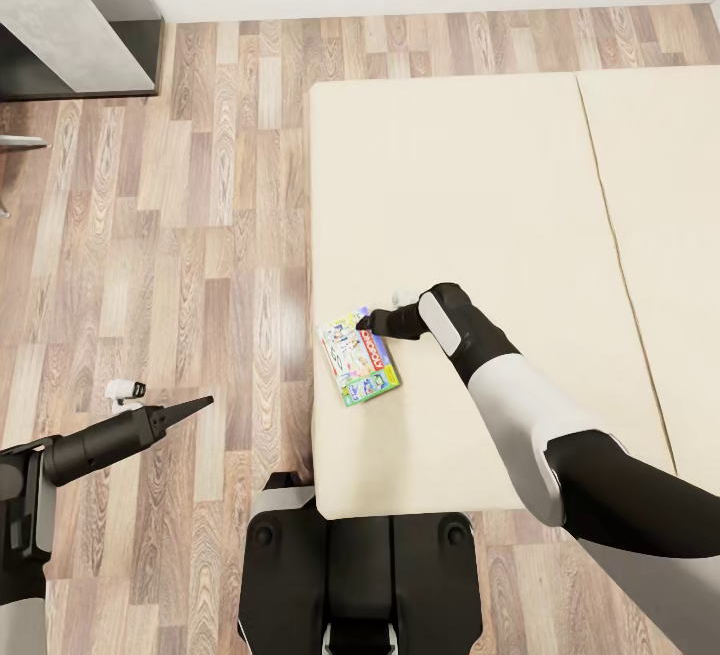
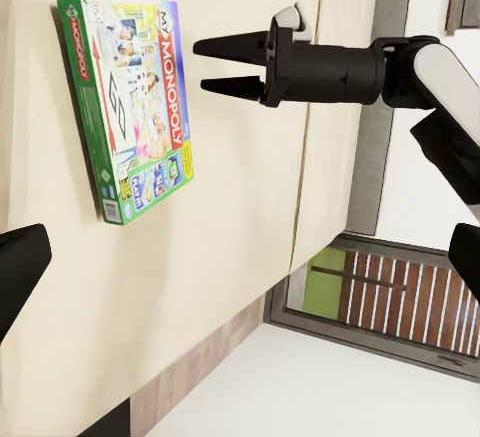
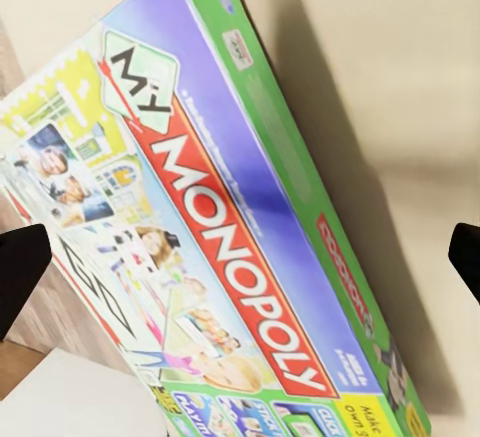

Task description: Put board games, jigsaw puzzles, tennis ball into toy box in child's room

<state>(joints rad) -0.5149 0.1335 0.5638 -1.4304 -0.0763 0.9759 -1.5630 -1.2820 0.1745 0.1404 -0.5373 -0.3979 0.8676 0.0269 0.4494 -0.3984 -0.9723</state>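
One board game (image 1: 358, 357), a white-and-green "My Monopoly" box (image 2: 130, 107) (image 3: 220, 237), lies flat on the bed (image 1: 480, 185) near its left front edge. My right gripper (image 1: 362, 319) (image 2: 203, 67) is open, its tips just above the box's far right corner and not touching it. In the right wrist view the box fills the space between the spread fingertips (image 3: 20, 267). My left gripper (image 1: 205, 401) hovers open over the wooden floor to the left of the bed, holding nothing. The toy box, puzzles and tennis ball are out of view.
A corner of the grey table (image 1: 70, 15) stands at the back left, with wooden floor (image 1: 200, 235) between it and the bed. A seam (image 1: 610, 235) splits the two beige mattress pads. My base (image 1: 360, 575) is against the bed's front edge.
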